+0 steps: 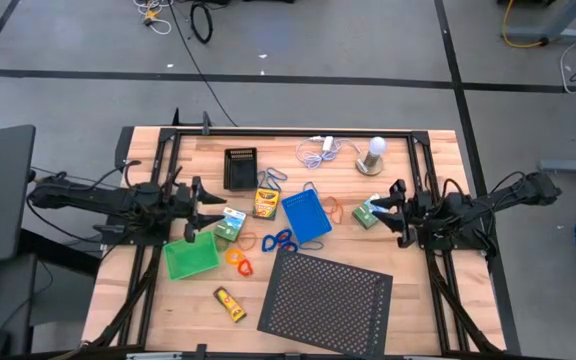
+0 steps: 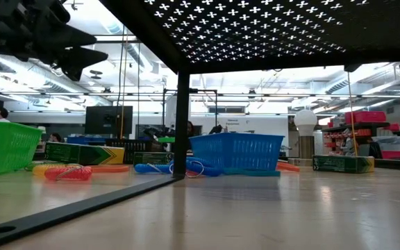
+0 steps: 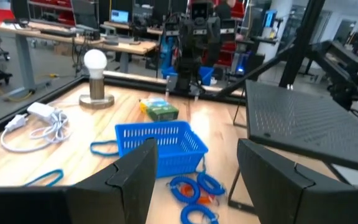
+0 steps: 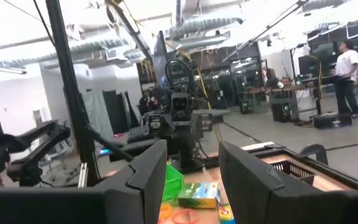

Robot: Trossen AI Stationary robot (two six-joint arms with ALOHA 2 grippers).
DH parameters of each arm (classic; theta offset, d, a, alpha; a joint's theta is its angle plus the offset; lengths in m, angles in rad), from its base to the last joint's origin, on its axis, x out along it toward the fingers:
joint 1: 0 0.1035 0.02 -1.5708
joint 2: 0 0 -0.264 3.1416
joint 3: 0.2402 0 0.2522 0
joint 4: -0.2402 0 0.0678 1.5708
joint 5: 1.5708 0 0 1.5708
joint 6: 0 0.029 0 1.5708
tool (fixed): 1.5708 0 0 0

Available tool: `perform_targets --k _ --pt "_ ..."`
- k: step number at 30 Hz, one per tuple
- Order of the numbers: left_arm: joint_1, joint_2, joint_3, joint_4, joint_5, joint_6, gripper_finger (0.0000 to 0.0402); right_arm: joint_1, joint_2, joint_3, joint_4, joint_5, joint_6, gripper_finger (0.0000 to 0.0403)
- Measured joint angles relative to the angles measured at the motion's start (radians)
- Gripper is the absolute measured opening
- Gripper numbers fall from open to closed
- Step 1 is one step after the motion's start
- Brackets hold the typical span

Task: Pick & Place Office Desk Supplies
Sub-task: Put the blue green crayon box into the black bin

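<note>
Both arms hang over the wooden surface (image 1: 148, 290), nothing grasped. Left claw (image 1: 211, 207) sits left of centre in the high view, fingers spread apart and empty, just above the green mesh plastic tray (image 1: 190, 257) and beside a small green-white cardboard box (image 1: 231, 225). Right claw (image 1: 389, 207) is right of centre, fingers parted and empty, next to another small green-white box (image 1: 369, 213).

Supplies cluster mid-frame:
- Yellow-green crayon box (image 1: 265, 201): long axis runs top to bottom of the high frame, nearly square to the surface edges.
- Blue mesh tray (image 1: 306, 216): centre, rotated slightly, long axis tilting toward upper left.
- Black mesh tray (image 1: 240, 167): upper centre, long axis top to bottom.
- Yellow tube (image 1: 231, 304): lower left, lying diagonal, one end toward upper left, the other toward lower right.
- Blue loops (image 1: 279, 240): touching each other just below the blue tray's left corner.
- Orange loops (image 1: 237, 260): right of the green tray.

Large black perforated metal sheet (image 1: 326, 293) fills the lower centre, tilted, long axis roughly left to right. White coiled cable (image 1: 318, 152) and white bulb on a round base (image 1: 372, 155) lie at upper centre-right.

In the right wrist view, a person in a white shirt (image 4: 347, 74) stands far off at the right edge.
</note>
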Motion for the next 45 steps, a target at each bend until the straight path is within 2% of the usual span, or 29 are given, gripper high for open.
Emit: perform_targets --k 4,7,9,14,18,24,28,32,36,42,45 --pt "0.000 0.038 0.000 0.022 -0.048 -0.005 0.0227 0.001 0.001 0.000 -0.050 -0.103 -0.027 0.0156" --pt "0.004 0.094 0.000 0.025 -0.085 -0.022 0.0227 -0.010 0.002 0.005 -0.116 -0.049 -0.027 0.0154" --pt "0.012 0.143 0.002 0.039 -0.084 -0.044 0.0227 -0.031 0.026 0.038 -0.248 -0.021 -0.020 0.0149" --pt "0.031 0.293 0.089 0.001 -0.062 -0.080 0.0227 -0.087 0.165 0.195 -0.479 -0.049 -0.022 0.0129" --pt "0.043 0.454 0.235 -0.159 -0.052 -0.092 0.0227 -0.123 0.309 0.339 -0.627 -0.110 -0.076 0.0122" --pt "0.082 0.712 0.488 -0.520 -0.151 -0.148 0.0227 -0.200 0.470 0.476 -0.845 -0.109 -0.097 0.0134" --pt "0.131 0.841 0.615 -0.671 -0.155 -0.180 0.0227 -0.250 0.506 0.498 -0.900 -0.106 -0.106 0.0153" --pt "0.158 0.940 0.687 -0.710 -0.144 -0.111 0.0227 -0.280 0.507 0.499 -0.954 -0.106 -0.130 0.0163" --pt "0.185 1.002 0.699 -0.729 -0.080 -0.071 0.0227 -0.291 0.505 0.499 -0.975 -0.108 -0.142 0.0164" --pt "0.232 1.046 0.699 -0.837 -0.082 -0.172 0.0227 -0.292 0.505 0.499 -0.982 -0.111 -0.160 0.0165" --pt "0.233 1.045 0.699 -0.860 -0.042 -0.156 0.0227 -0.292 0.505 0.499 -0.981 -0.123 -0.160 0.0165"
